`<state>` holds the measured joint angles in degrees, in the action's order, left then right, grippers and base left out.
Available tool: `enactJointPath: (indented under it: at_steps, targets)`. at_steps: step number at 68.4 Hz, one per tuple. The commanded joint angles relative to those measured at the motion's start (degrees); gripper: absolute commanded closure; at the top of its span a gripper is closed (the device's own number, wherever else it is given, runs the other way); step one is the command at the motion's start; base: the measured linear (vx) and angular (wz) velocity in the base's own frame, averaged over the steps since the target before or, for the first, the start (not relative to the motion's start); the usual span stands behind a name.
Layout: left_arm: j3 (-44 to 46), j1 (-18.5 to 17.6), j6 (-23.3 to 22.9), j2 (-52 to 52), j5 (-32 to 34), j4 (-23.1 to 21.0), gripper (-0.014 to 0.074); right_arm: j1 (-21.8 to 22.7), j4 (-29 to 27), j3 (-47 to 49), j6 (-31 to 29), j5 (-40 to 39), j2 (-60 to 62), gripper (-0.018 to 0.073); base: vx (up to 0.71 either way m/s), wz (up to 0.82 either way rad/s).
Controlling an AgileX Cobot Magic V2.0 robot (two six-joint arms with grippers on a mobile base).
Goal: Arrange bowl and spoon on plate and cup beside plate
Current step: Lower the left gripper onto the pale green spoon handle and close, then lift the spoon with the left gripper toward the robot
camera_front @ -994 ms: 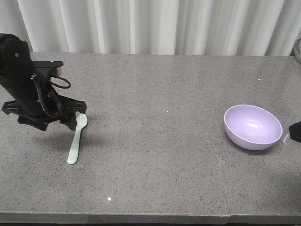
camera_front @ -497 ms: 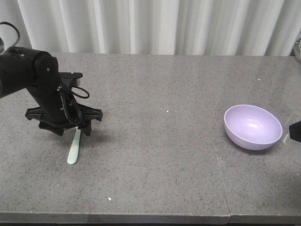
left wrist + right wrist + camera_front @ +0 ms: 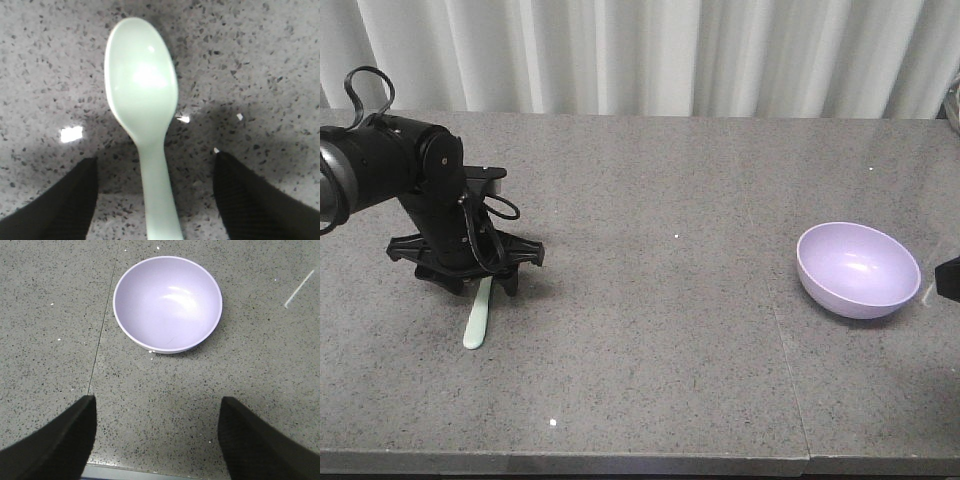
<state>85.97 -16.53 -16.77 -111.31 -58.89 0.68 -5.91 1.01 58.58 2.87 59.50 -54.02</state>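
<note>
Curtain (image 3: 640,50): white pleats were hung behind the table's far edge.
Table (image 3: 650,200): a grey speckled top was seen, crossed by a seam just left of the bowl.
Left arm (image 3: 390,160): it was bent down over the table's left part.
Bowl (image 3: 858,268): it was set upright and empty on the right part, well apart from the spoon.
Right gripper (image 3: 157,410): its fingers were spread wide and nothing was held; the bowl lay beyond the tips (not between them).
Left gripper (image 3: 155,157): it was lowered over the spoon with its jaws parted wide, one finger on either side of the handle, neither seen touching it.
Spoon (image 3: 142,85): it was laid flat on the left part, handle towards the near edge.
</note>
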Motion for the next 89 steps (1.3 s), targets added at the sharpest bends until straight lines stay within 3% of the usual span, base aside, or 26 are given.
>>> enactJointPath:
  at_steps: [1,10,21,41,67,89]
  targets:
    - [1.0,-0.2,-0.6,1.7,-0.8,-1.1,0.0199,0.4,0.2,1.9,-0.5,-3.2,0.4,0.005,0.0,0.0]
    - [1.0,-0.2,-0.6,1.7,-1.2,-1.1,0.0354,0.4,0.2,1.9,-0.5,-3.2,0.4,0.005,0.0,0.0]
    - [1.0,-0.2,-0.6,1.7,-1.1,-0.7,0.0607,0.4,0.2,1.9,-0.5,-3.2,0.4,0.005,0.0,0.0]
    - [1.0,-0.2,-0.6,5.6,-1.8,-0.1,0.0604,0.4,0.2,1.9,-0.5,-3.2,0.4,0.005,0.0,0.0]
    - [1.0,-0.2,-0.6,25.3,-5.1,0.2,0.0604,0.4,0.3,1.9,-0.5,-3.2,0.4,0.0052,0.0,0.0]
    - [1.0,-0.2,-0.7,38.0,-10.4,5.0,0.0604,0.4,0.3,1.9,-0.5,-3.2,0.4,0.0052,0.0,0.0]
